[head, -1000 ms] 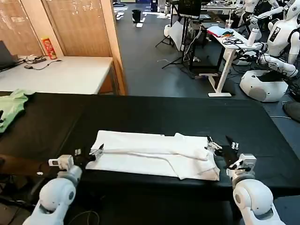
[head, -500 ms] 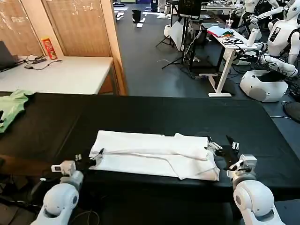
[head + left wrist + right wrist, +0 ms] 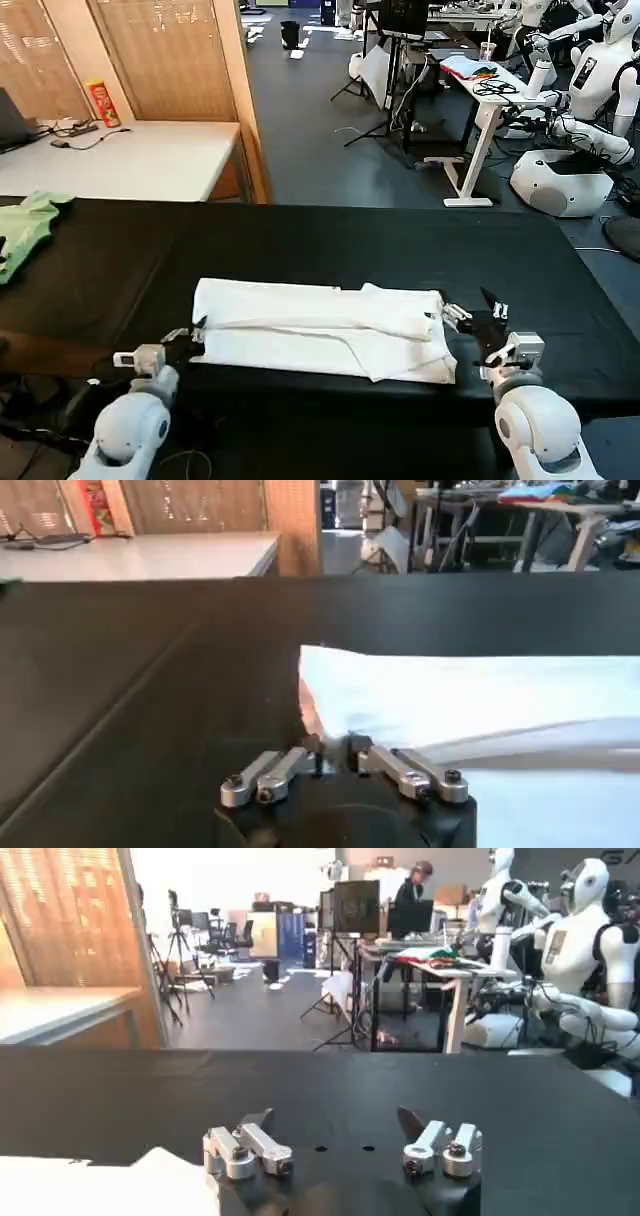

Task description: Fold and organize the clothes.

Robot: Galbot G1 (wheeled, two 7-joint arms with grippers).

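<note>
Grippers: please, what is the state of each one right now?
Left gripper: closed on the edge of the white cotton T-shirt.
Right gripper: open, holding nothing, beside the T-shirt.

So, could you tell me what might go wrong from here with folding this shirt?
1. The left gripper is shut on the shirt at its edge, while the right gripper is open beside the other end. Pulling from one side alone could skew the fold.
2. The shirt lies close to the table's near edge, so a pull toward the robot might drag it off.
3. The top layer looks uneven, so creases may get folded in.
</note>
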